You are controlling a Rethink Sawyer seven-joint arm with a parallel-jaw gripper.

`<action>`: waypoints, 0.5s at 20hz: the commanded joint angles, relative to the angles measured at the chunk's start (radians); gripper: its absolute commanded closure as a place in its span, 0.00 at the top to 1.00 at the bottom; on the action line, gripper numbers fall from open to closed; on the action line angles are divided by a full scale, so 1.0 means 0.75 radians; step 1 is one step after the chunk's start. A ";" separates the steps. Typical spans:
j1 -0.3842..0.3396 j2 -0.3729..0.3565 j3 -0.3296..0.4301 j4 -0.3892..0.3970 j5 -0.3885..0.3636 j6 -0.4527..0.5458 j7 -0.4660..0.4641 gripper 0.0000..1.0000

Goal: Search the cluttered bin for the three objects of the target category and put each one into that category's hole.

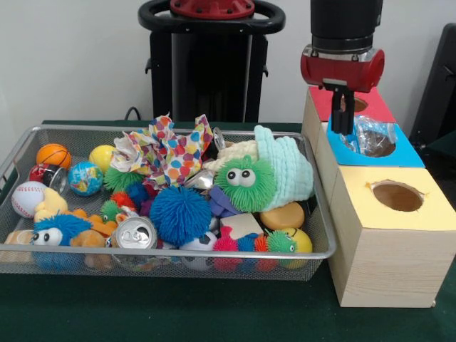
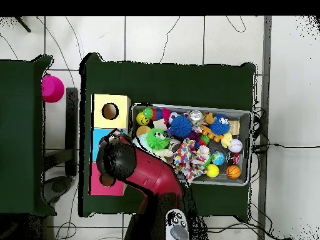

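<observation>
The silver wire-mesh bin (image 1: 178, 253) fills the left of the table, packed with toys; it also shows in the overhead view (image 2: 187, 107). The blue-topped wooden box (image 1: 410, 153) stands to its right, between a red-topped and a yellow-topped box. A crumpled clear plastic wrapper (image 1: 372, 132) sits in the blue top's hole (image 1: 383, 151) and covers most of it. My gripper (image 1: 344, 121) hangs closed and empty just above the blue top's far left side, beside the wrapper. In the overhead view the arm's end (image 2: 119, 159) hides the blue hole.
The red-topped box (image 1: 370, 103) stands behind the blue one and the yellow-topped box (image 1: 427, 214) in front. The bin holds a blue spiky ball (image 1: 179, 214), a green furry ball with eyes (image 1: 244, 182), a can (image 1: 135, 234), a baseball (image 1: 27, 198) and a basketball (image 1: 54, 154).
</observation>
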 commanded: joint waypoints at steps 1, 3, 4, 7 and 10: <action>-0.055 0.081 0.183 0.086 0.055 -0.054 0.254 0.00; -0.035 0.069 0.168 0.090 0.056 -0.007 0.266 0.00; -0.026 0.061 0.160 0.094 0.055 0.014 0.271 0.00; -0.018 0.043 0.163 0.124 0.057 0.030 0.279 0.00; -0.028 0.005 0.198 0.193 0.063 0.003 0.277 0.00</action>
